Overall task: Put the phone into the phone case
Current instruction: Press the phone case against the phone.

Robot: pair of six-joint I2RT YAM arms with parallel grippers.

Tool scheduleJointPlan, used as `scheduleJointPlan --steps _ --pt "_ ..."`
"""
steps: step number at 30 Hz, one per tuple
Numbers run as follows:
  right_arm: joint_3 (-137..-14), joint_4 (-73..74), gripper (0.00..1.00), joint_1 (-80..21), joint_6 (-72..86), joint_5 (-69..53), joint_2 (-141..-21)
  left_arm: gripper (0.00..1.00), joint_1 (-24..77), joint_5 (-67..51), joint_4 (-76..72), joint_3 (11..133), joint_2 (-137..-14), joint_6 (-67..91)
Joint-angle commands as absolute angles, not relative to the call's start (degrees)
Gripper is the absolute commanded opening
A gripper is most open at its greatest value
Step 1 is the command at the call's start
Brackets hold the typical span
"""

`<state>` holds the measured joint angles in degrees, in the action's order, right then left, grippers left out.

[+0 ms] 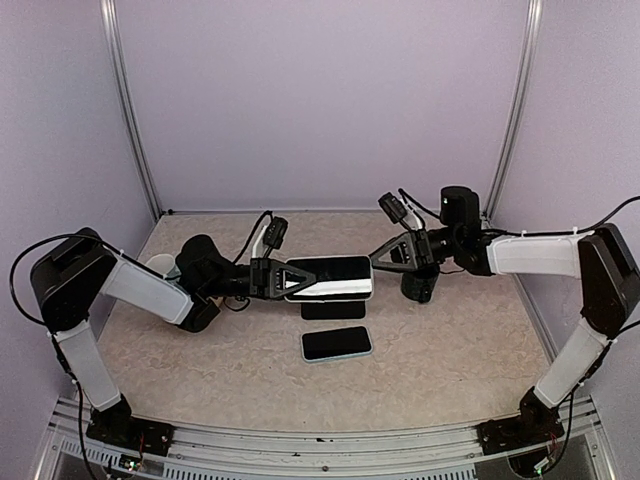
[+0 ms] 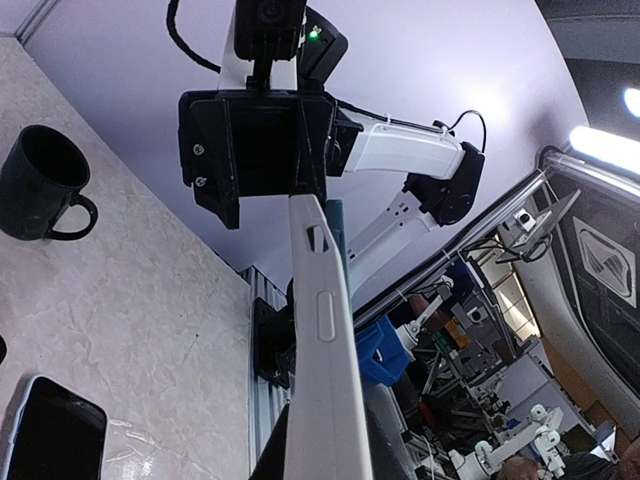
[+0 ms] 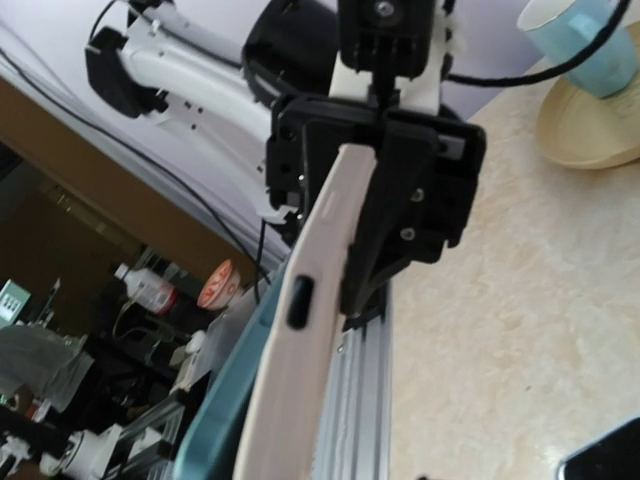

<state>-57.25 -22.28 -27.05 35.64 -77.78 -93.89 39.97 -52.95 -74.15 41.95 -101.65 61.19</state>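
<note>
A white phone case (image 1: 330, 291) hangs level above the table, between my two grippers. A dark glossy phone (image 1: 335, 272) with a teal edge (image 3: 215, 430) lies along the case. My left gripper (image 1: 292, 279) is shut on the case's left end, its dark fingers (image 2: 270, 455) on either side of the white edge (image 2: 325, 350). My right gripper (image 1: 378, 258) is part open at the right end. In the right wrist view the white case edge (image 3: 300, 360) runs from the bottom up to the left gripper (image 3: 390, 190). How deep the phone sits in the case is hidden.
A second dark-screened handset (image 1: 337, 343) with a pale blue rim lies flat on the table below the held case. A black mug (image 2: 45, 180) stands under the right arm, and a blue cup on a cream saucer (image 3: 590, 60) is by the left arm. Walls enclose three sides.
</note>
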Motion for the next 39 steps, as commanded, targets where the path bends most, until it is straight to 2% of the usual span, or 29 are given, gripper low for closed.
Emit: scheduleJointPlan --steps 1,21,27,35,39 --pt "-57.16 -23.73 0.38 -28.56 35.75 -79.78 -92.01 0.0 40.3 -53.48 -76.72 43.72 -101.57 59.53" --pt "-53.7 -34.93 0.36 -29.89 44.73 -84.47 -89.43 0.0 40.08 -52.07 -74.4 43.22 -100.64 58.01" --pt "-56.65 -22.69 0.36 -31.08 36.46 -82.09 -90.84 0.0 40.17 -51.94 -73.15 43.39 -100.46 57.27" --pt "-58.58 -14.98 0.27 -31.29 31.82 -80.15 -91.84 0.0 40.17 -49.75 -66.84 43.34 -98.91 52.68" --pt "-59.67 -11.23 0.16 -31.29 29.23 -79.68 -92.52 0.0 40.17 -49.28 -65.58 43.17 -98.35 51.78"
